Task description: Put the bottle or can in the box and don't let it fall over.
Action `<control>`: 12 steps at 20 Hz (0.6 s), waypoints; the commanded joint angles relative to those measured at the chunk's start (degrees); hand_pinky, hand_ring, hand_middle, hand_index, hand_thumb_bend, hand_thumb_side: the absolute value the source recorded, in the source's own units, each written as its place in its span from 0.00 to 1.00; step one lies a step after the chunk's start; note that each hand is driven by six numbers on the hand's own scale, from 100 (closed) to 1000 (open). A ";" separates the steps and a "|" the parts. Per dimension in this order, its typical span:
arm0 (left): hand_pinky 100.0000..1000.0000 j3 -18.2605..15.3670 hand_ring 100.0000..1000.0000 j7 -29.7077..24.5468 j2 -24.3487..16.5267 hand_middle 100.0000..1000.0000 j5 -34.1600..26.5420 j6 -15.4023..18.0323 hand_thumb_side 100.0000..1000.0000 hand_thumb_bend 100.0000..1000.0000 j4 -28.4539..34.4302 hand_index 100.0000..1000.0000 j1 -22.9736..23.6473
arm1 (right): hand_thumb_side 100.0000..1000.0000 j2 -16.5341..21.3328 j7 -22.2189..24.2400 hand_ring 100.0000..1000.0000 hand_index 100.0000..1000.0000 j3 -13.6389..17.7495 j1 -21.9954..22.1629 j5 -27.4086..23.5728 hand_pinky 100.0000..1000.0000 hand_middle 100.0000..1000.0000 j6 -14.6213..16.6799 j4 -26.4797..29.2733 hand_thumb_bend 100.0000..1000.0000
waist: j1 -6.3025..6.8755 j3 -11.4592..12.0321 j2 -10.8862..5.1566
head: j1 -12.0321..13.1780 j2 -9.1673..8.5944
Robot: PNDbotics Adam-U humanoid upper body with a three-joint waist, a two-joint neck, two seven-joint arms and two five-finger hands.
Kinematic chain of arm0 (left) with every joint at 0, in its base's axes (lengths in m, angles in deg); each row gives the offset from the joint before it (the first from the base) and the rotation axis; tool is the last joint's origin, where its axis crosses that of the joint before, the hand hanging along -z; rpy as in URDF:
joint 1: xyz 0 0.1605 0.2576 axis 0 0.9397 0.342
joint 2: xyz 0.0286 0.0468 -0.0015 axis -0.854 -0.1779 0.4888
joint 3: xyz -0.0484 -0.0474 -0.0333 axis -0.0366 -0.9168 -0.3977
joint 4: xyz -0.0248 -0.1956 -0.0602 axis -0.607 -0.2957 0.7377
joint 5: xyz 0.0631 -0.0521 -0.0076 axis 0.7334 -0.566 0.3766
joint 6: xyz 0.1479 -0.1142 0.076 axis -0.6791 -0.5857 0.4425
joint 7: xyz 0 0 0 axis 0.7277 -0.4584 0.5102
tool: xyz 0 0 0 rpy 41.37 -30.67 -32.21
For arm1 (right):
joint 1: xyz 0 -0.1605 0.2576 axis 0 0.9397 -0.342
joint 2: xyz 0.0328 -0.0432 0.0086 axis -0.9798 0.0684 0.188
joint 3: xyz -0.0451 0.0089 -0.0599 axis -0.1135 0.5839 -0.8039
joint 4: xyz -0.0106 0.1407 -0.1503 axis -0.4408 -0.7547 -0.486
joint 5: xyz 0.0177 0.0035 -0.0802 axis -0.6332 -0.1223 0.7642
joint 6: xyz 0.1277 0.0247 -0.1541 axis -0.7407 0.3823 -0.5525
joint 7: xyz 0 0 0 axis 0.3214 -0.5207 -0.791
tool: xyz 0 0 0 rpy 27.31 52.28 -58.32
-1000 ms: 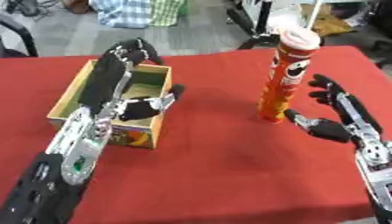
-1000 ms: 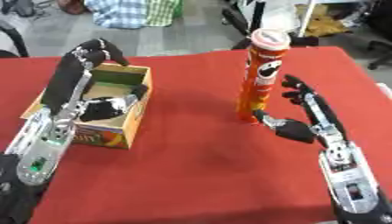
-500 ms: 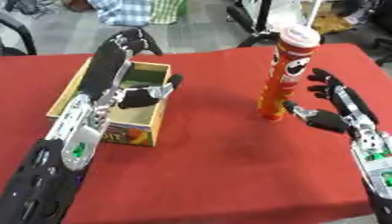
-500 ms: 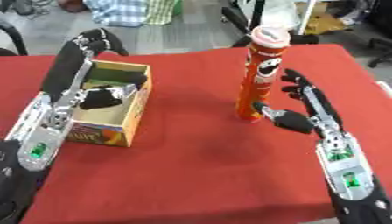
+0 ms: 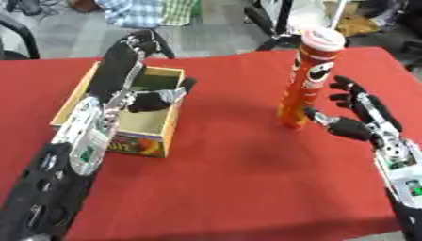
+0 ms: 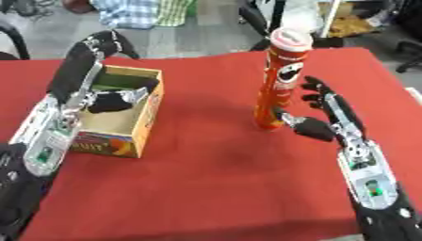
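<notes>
A tall orange chip can (image 5: 306, 79) with a white lid stands upright on the red table (image 5: 239, 183), right of centre. My right hand (image 5: 358, 117) is open just right of the can's lower part, thumb near its base, fingers spread and apart from it. An open cardboard box (image 5: 132, 114) sits at the left. My left hand (image 5: 124, 70) reaches over the box, fingers curled over its far rim and thumb across its right wall.
Beyond the table's far edge are chair legs (image 5: 268, 21), a checked cloth (image 5: 152, 10) and floor clutter. Bare red cloth lies between box and can and along the near side.
The whole view has shifted slightly. My right hand has edged closer to the can's base. My left hand stays above the box.
</notes>
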 commanded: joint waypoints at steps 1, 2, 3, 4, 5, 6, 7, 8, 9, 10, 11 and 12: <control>0.74 -0.82 0.57 0.15 -1.06 0.55 0.06 0.44 0.53 0.37 -0.78 0.56 -1.79 | 0.27 0.34 -0.24 0.83 0.97 0.56 -1.51 -0.41 0.87 0.87 -0.02 -0.71 0.46 | 0.60 0.08 -1.09 | -0.29 0.08; 0.74 -0.89 0.57 0.22 -1.09 0.55 0.09 0.55 0.53 0.37 -1.13 0.56 -1.94 | 0.27 0.30 -0.25 0.83 0.97 0.54 -1.74 -0.43 0.87 0.87 0.04 -1.08 0.46 | 0.61 0.11 -1.09 | -0.36 0.08; 0.74 -0.97 0.57 0.29 -1.13 0.55 0.16 0.64 0.53 0.37 -1.42 0.56 -2.06 | 0.27 0.25 -0.25 0.83 0.97 0.53 -1.96 -0.46 0.87 0.87 0.10 -1.43 0.46 | 0.62 0.14 -1.08 | -0.42 0.08; 0.74 -1.06 0.57 0.37 -1.16 0.55 0.22 0.71 0.53 0.37 -1.66 0.56 -2.15 | 0.27 0.19 -0.23 0.83 0.97 0.51 -2.17 -0.50 0.87 0.87 0.18 -1.74 0.46 | 0.63 0.17 -1.08 | -0.47 0.07; 0.74 -1.14 0.57 0.46 -1.21 0.55 0.34 0.76 0.53 0.37 -1.83 0.56 -2.23 | 0.27 0.14 -0.19 0.83 0.97 0.48 -2.38 -0.58 0.87 0.87 0.26 -2.05 0.46 | 0.65 0.21 -1.08 | -0.51 0.08; 0.74 -1.23 0.57 0.55 -1.25 0.55 0.45 0.78 0.53 0.37 -1.98 0.56 -2.28 | 0.27 0.09 -0.14 0.83 0.97 0.43 -2.58 -0.64 0.87 0.87 0.34 -2.35 0.46 | 0.66 0.25 -1.08 | -0.55 0.08; 0.74 -1.31 0.57 0.63 -1.28 0.55 0.56 0.77 0.53 0.37 -2.11 0.56 -2.33 | 0.27 0.08 -0.08 0.83 0.97 0.38 -2.80 -0.71 0.87 0.87 0.43 -2.63 0.46 | 0.68 0.28 -1.07 | -0.59 0.06; 0.74 -1.41 0.57 0.71 -1.31 0.55 0.65 0.75 0.53 0.37 -2.22 0.56 -2.38 | 0.27 0.07 -0.01 0.83 0.97 0.33 -3.02 -0.78 0.87 0.87 0.52 -2.88 0.46 | 0.70 0.33 -1.07 | -0.65 0.04; 0.74 -1.52 0.57 0.79 -1.32 0.55 0.75 0.71 0.53 0.37 -2.34 0.56 -2.46 | 0.27 0.04 0.06 0.83 0.97 0.29 -3.25 -0.96 0.87 0.87 0.62 -3.15 0.46 | 0.72 0.37 -1.06 | -0.70 0.03; 0.74 -1.63 0.57 0.87 -1.32 0.55 0.82 0.66 0.53 0.37 -2.46 0.56 -2.55 | 0.27 0.02 0.09 0.83 0.97 0.27 -3.47 -1.09 0.87 0.87 0.68 -3.43 0.46 | 0.73 0.42 -1.05 | -0.75 0.01; 0.74 -1.73 0.57 0.93 -1.30 0.55 0.87 0.64 0.52 0.37 -2.61 0.56 -2.65 | 0.27 0.00 0.09 0.83 0.97 0.27 -3.67 -1.19 0.87 0.87 0.74 -3.67 0.46 | 0.75 0.45 -1.04 | -0.79 -0.01; 0.74 -1.82 0.57 0.99 -1.27 0.55 0.93 0.63 0.52 0.37 -2.77 0.56 -2.77 | 0.27 0.00 0.08 0.83 0.97 0.27 -3.84 -1.30 0.87 0.87 0.79 -3.91 0.46 | 0.77 0.48 -1.03 | -0.83 -0.04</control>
